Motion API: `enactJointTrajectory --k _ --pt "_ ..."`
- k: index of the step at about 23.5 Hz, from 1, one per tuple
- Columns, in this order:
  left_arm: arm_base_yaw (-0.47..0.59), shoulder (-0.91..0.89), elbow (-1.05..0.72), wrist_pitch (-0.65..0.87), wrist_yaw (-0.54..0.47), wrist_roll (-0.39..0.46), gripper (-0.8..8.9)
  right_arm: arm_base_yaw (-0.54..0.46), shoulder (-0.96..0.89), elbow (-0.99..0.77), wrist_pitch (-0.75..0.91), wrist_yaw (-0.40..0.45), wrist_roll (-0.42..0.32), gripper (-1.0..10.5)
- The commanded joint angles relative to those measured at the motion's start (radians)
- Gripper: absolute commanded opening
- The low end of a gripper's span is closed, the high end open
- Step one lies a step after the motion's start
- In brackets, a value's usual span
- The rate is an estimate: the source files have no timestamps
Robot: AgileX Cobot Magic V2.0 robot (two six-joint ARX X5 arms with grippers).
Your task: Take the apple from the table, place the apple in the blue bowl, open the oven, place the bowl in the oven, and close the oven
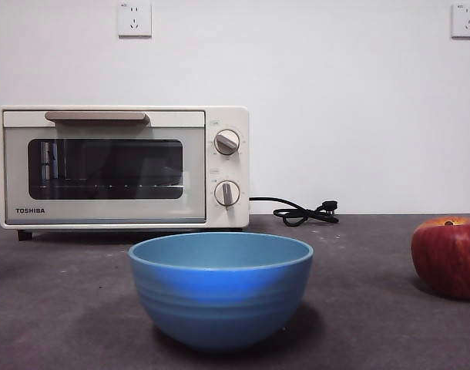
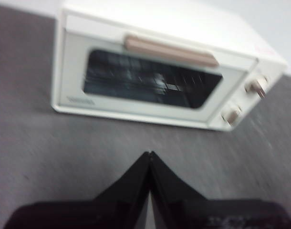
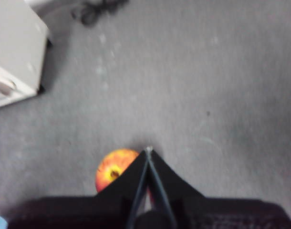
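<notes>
At the front of the dark grey table (image 1: 58, 308), the blue bowl (image 1: 220, 289) stood empty and upright, nearest the low camera. Off to one side and well apart from it, the apple (image 1: 448, 257) rested on the bare surface, stem hollow up. The right gripper (image 3: 148, 153), its two black jaws pressed together and holding nothing, hung above the apple (image 3: 116, 169), which lay directly beneath and slightly to one side of the jaw tips; being round, the fruit offered no long axis to align with. That made the right arm plainly the nearer one for the pick, though its jaws would need to part first. The left gripper (image 2: 149, 155), likewise closed and empty, waited facing the oven (image 2: 160, 71). Farthest back, against the wall, the oven (image 1: 124, 167) sat with its door closed and its cord (image 1: 300, 212) trailing alongside.
</notes>
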Motion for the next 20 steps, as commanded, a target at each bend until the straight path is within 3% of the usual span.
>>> enactJointTrajectory --k 1,4,8,11,14,15,18,20 --pt "-0.002 0.063 0.046 -0.043 0.049 -0.002 -0.04 0.0 0.072 0.028 -0.008 -0.003 -0.014 0.0" --pt "-0.002 0.171 0.107 -0.091 0.13 -0.003 -0.04 0.0 0.19 0.059 -0.022 -0.029 -0.014 0.0" --pt "-0.002 0.267 0.124 -0.131 0.278 0.002 -0.04 0.002 0.34 0.107 -0.053 -0.208 -0.062 0.1" --pt "-0.005 0.313 0.124 -0.153 0.37 0.01 -0.04 0.048 0.437 0.154 -0.071 -0.213 -0.068 1.3" --pt "-0.005 0.338 0.124 -0.185 0.375 0.038 -0.04 0.121 0.526 0.221 -0.078 -0.211 -0.085 1.3" --pt "-0.005 0.341 0.124 -0.196 0.375 0.046 -0.04 0.151 0.555 0.249 -0.091 -0.183 -0.085 1.4" --pt "-0.005 0.342 0.124 -0.206 0.375 0.058 -0.04 0.24 0.645 0.335 -0.158 0.009 -0.085 3.5" --pt "-0.005 0.342 0.124 -0.211 0.375 0.058 -0.04 0.284 0.695 0.377 -0.195 0.071 -0.085 4.9"
